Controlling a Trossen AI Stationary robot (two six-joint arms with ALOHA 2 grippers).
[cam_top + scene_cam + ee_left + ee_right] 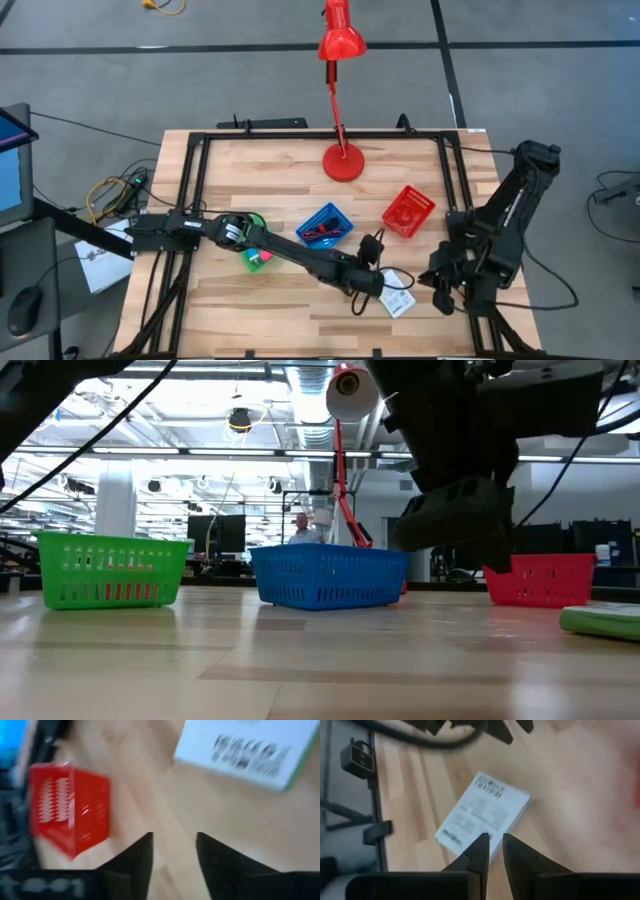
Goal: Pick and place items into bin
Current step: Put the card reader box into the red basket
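The white printed packet (398,303) lies flat on the table near its near right corner; it also shows in the left wrist view (245,750), the right wrist view (482,812) and the low view (600,622). My left gripper (378,285) reaches across the table and hangs open (172,852) just left of the packet, touching nothing. My right gripper (440,290) is moving at the packet's right, its fingers almost together (493,851). Dark stick-like items (323,233) lie in the blue bin. Red and pink cubes (262,258) sit in the green bin.
Three small bins stand mid-table: green bin (252,262) (110,570), blue bin (323,227) (328,575), red bin (408,212) (540,578) (67,815). The tall red desk lamp (343,160) stands at the far side. A black frame (190,170) runs round the table.
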